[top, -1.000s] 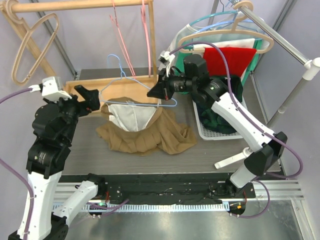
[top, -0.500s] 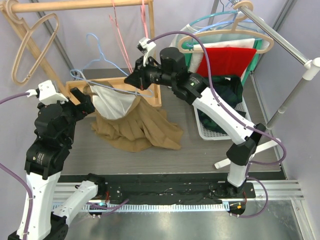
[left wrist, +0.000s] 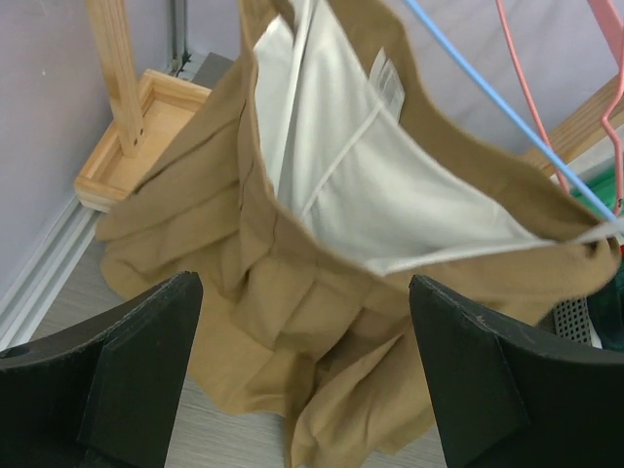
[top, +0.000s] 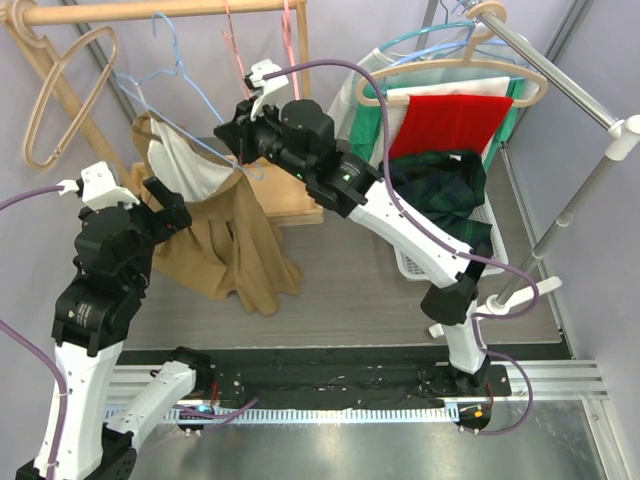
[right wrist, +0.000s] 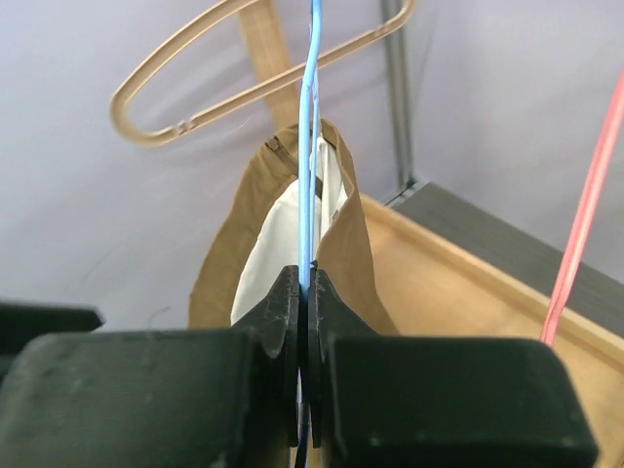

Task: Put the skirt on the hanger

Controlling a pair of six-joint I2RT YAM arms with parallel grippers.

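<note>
The tan pleated skirt [top: 215,240] with white lining hangs by its waistband from a blue wire hanger [top: 190,75], its hem trailing on the table. My right gripper [top: 235,140] is shut on the hanger's wire, holding it high at the back left just below the wooden rod [top: 150,10]. The right wrist view has the blue hanger [right wrist: 312,117] pinched in the right gripper [right wrist: 304,278], with the skirt [right wrist: 356,244] behind. My left gripper [top: 170,205] stands open beside the skirt's left side. In the left wrist view the skirt [left wrist: 292,214] hangs beyond the empty left gripper [left wrist: 304,283].
A beige hanger [top: 60,90] and pink hangers [top: 290,50] hang at the back left. The wooden rack's base [top: 295,205] lies behind the skirt. A white basket [top: 425,265] of dark plaid clothes and a metal rail with a red garment [top: 455,115] stand on the right.
My right arm has swung the hanger and skirt up and to the left, lifting most of the skirt off the table. The left gripper has barely moved.
</note>
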